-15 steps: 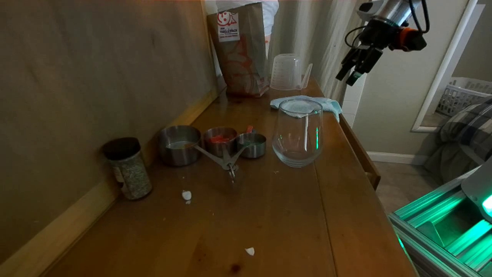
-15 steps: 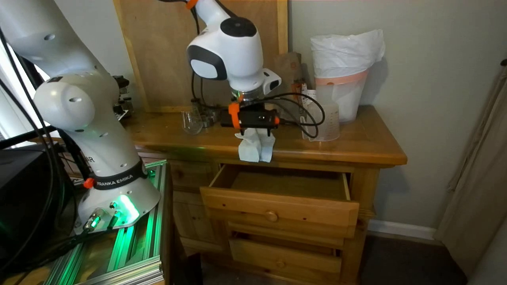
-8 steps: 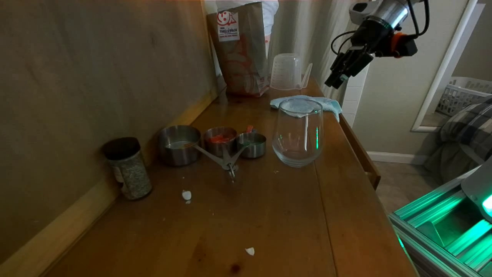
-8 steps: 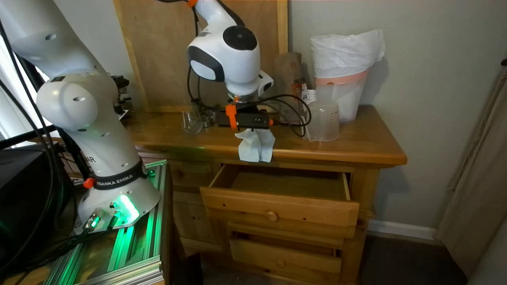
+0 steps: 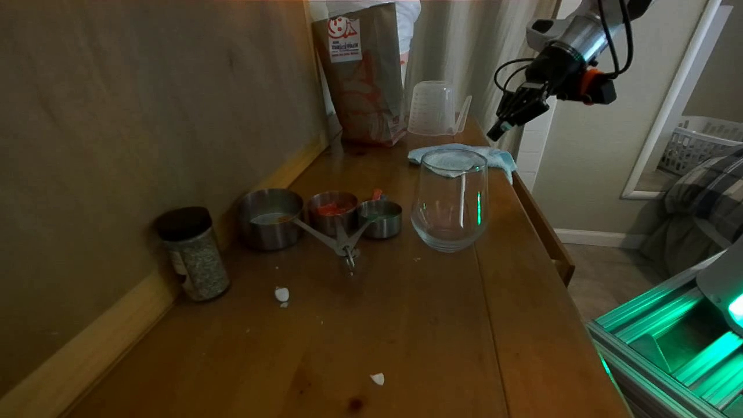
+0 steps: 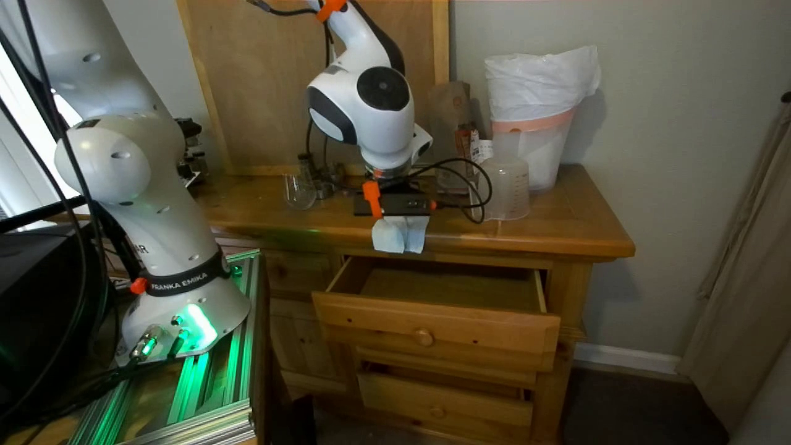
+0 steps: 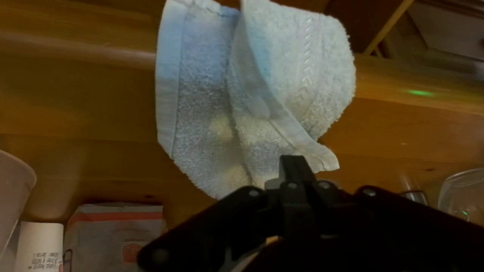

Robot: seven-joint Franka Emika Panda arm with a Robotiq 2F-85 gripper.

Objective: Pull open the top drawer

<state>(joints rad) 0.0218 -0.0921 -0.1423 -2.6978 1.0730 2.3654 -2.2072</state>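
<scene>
Pincer (image 5: pixel 497 132), tips together, is held above the top drawer (image 6: pixel 451 324) (already drawn out); the knob (image 6: pixel 423 337) is seen, in an exterior view, at the pincer's six o'clock.

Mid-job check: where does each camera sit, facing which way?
An exterior view: near one end of the brown wooden tabletop, facing along it; black end effector, white base show.
An exterior view: in front, facing the open wooden top drawer; much of the white arm shows.
Wrist view: on the wrist, facing down at the pale-blue terry cloth; closed end effector shows.
Both exterior views share the clear stemless glass.
</scene>
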